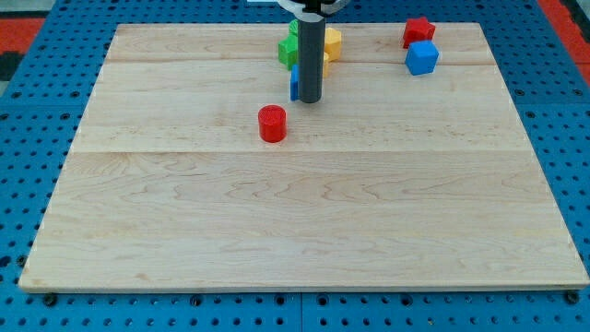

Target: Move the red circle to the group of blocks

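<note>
The red circle [272, 123] lies on the wooden board [304, 212], left of centre in the upper half. My tip [310, 100] touches the board just up and to the right of it, a short gap apart. Behind the rod sits a group of blocks: a green block [288, 48], a yellow block [331, 43] and a blue block [294, 85] mostly hidden by the rod. The rod covers the middle of this group.
A red block [418, 31] and a blue cube [422, 58] sit together near the board's top right. The board lies on a blue perforated table [28, 138].
</note>
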Motion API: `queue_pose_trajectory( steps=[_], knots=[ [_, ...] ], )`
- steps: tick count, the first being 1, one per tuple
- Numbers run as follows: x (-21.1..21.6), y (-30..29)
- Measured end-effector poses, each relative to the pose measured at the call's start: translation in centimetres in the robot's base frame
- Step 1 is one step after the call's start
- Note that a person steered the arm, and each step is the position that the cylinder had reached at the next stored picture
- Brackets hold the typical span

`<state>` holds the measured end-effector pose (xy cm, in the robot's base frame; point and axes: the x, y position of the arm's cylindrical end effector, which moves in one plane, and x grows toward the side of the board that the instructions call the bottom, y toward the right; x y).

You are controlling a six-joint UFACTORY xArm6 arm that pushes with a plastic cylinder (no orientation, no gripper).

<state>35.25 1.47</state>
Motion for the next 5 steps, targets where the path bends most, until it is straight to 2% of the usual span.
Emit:
queue_pose_trajectory(
  steps=[1,2,3,4,5],
  knots=[
    [-1.9,-3.6],
    [-4.5,-2.5],
    [1.0,-1.2],
    [9.5,0.1],
    [8.9,-4.6]
  ],
)
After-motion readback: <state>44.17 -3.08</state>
